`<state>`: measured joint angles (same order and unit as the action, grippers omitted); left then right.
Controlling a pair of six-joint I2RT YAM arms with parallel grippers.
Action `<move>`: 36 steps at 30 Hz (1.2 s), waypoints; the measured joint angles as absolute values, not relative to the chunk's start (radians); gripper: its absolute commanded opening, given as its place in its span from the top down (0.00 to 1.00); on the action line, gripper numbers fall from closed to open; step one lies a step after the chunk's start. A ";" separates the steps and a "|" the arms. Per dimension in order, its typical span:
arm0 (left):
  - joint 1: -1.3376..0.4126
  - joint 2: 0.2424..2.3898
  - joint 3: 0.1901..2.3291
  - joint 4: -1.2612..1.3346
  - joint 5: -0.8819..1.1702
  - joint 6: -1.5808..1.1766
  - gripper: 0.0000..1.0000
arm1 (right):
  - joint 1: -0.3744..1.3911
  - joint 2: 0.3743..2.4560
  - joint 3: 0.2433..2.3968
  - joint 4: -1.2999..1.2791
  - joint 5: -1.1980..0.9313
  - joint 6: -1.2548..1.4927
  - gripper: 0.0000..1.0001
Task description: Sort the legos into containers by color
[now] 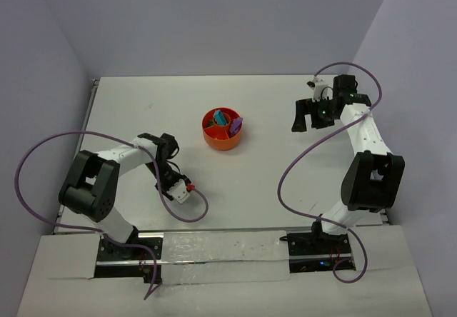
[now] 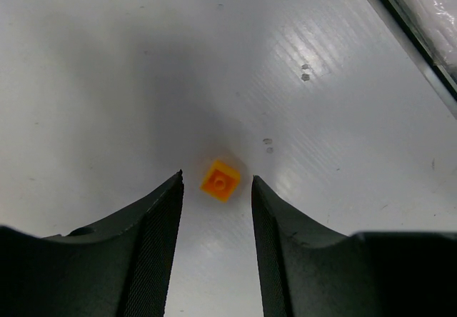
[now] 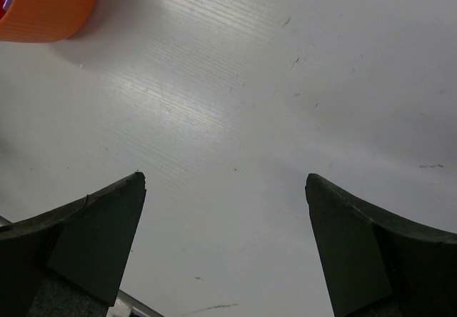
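within spread left pincer [image 2: 216,178], orange lego [image 2: 221,180]

The left arm [image 1: 93,185] is folded sharply at the elbow, with the forearm stretched toward the middle of the tabletop [image 1: 243,195] and the wrist bent downward. The left gripper [image 2: 216,181] is pointed down close to the tabletop, and its jaws are held a narrow gap apart. The right arm [image 1: 368,138] is extended toward the far side. The right gripper [image 3: 225,178] is tilted downward above the tabletop, and its jaws are spread wide.
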<state>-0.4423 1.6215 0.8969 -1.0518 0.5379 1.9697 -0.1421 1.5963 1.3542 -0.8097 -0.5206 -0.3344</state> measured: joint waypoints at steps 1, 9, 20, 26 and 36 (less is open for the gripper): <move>-0.442 1.621 0.887 -1.045 0.535 1.970 0.51 | -0.142 1.596 1.356 -0.810 -0.521 -0.334 0.00; -0.442 1.594 0.843 -0.989 0.527 1.972 0.59 | -0.142 1.606 1.367 -0.815 -0.520 -0.334 0.00; -0.442 1.585 0.836 -0.949 0.531 1.972 0.76 | -0.142 1.608 1.371 -0.818 -0.517 -0.334 0.00; -0.443 1.584 0.840 -0.929 0.549 1.973 0.97 | -0.142 1.608 1.375 -0.820 -0.517 -0.334 0.00; -0.526 1.583 1.091 -0.618 0.660 1.429 1.00 | -0.142 1.608 1.375 -0.811 -0.517 -0.320 0.00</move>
